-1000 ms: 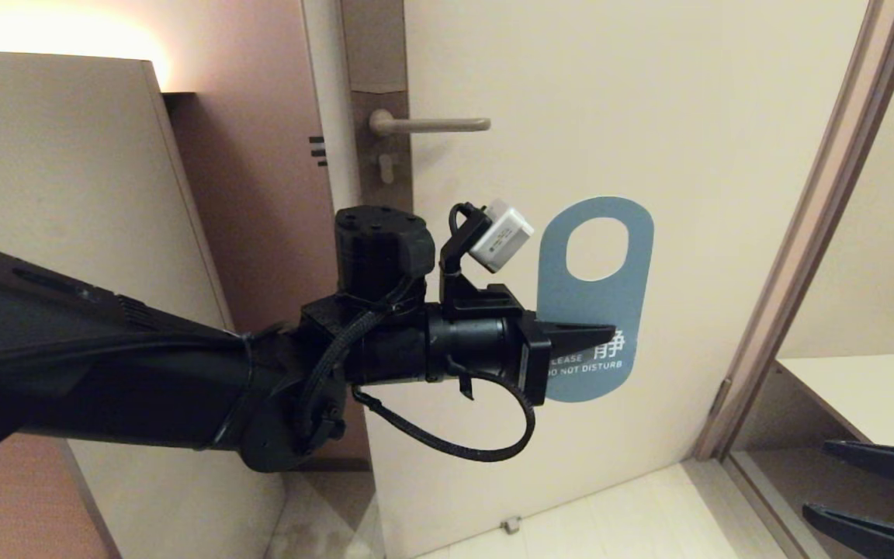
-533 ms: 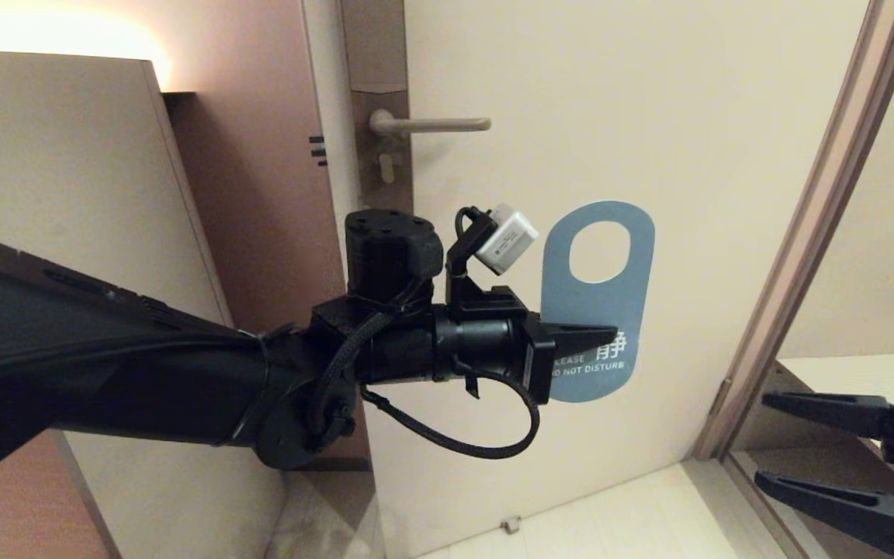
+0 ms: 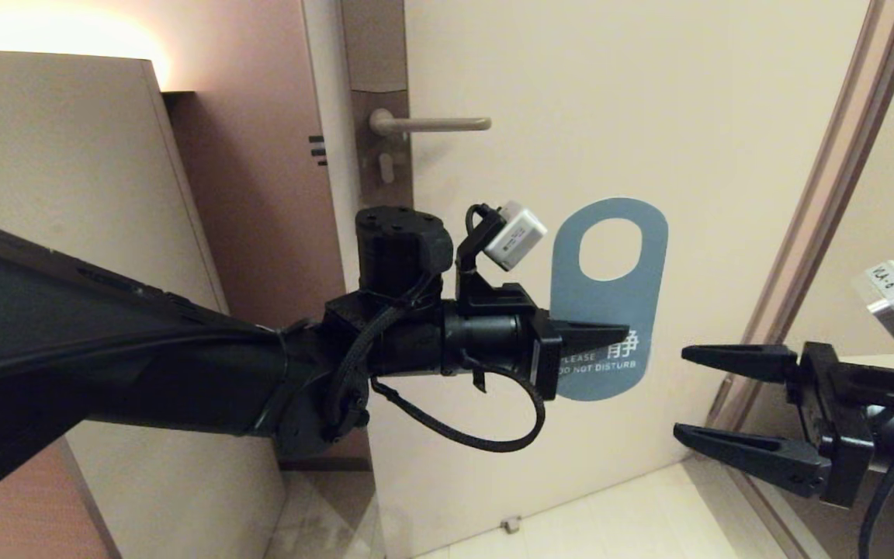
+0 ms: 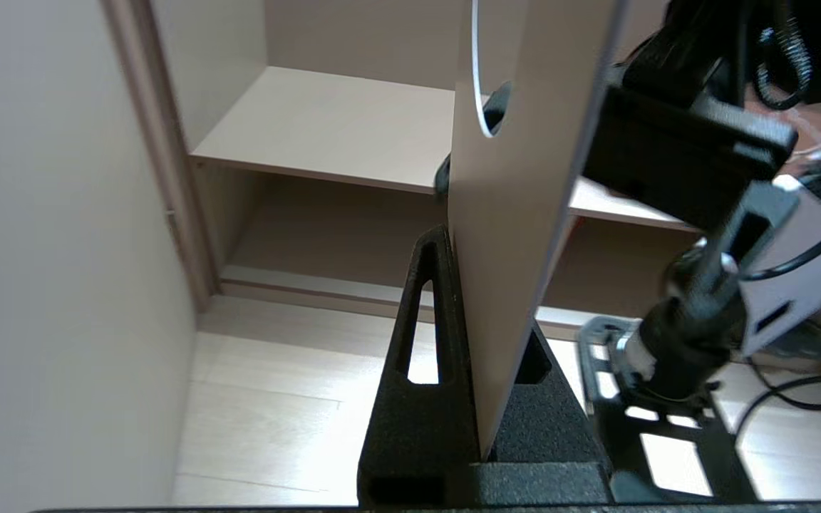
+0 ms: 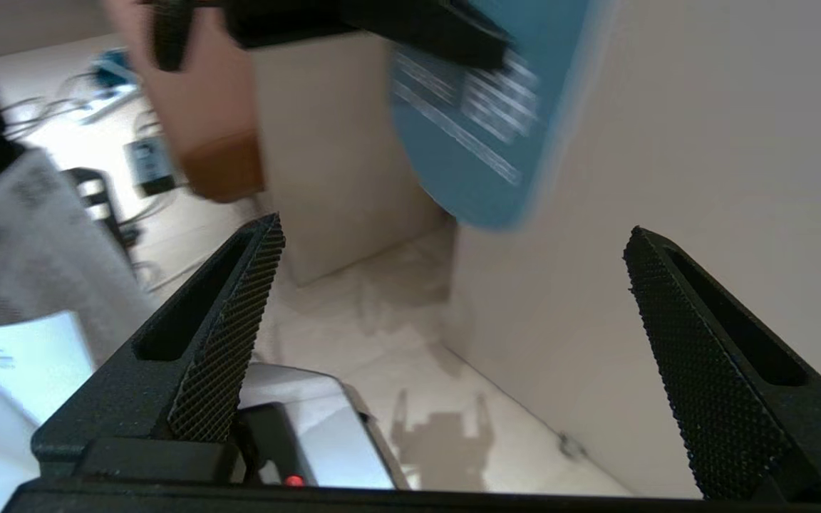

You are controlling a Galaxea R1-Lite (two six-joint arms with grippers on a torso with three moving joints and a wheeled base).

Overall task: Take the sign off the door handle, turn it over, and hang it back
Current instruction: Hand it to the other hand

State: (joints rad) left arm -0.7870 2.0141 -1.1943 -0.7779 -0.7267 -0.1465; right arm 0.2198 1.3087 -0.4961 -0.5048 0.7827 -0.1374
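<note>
The sign (image 3: pixel 608 310) is off the door handle (image 3: pixel 435 123) and hangs in the air below and right of it, teal-blue "do not disturb" face toward me, oval hole up. My left gripper (image 3: pixel 610 334) is shut on its lower left part. In the left wrist view the sign (image 4: pixel 517 178) stands edge-on, pale face showing, clamped between the fingers (image 4: pixel 425 335). My right gripper (image 3: pixel 684 396) is open and empty, just right of the sign's lower edge, fingers pointing at it. The right wrist view shows the sign (image 5: pixel 482 121) ahead of that gripper (image 5: pixel 453 235).
The cream door (image 3: pixel 649 101) is behind the sign, its frame (image 3: pixel 819 217) running down on the right. A shelf unit (image 4: pixel 339 128) stands beyond the frame. A tall cabinet (image 3: pixel 67 202) is at the left. Pale floor (image 3: pixel 610 512) lies below.
My right arm has risen from the lower right corner toward the sign, fingers open. My left gripper has carried the sign slightly to the right.
</note>
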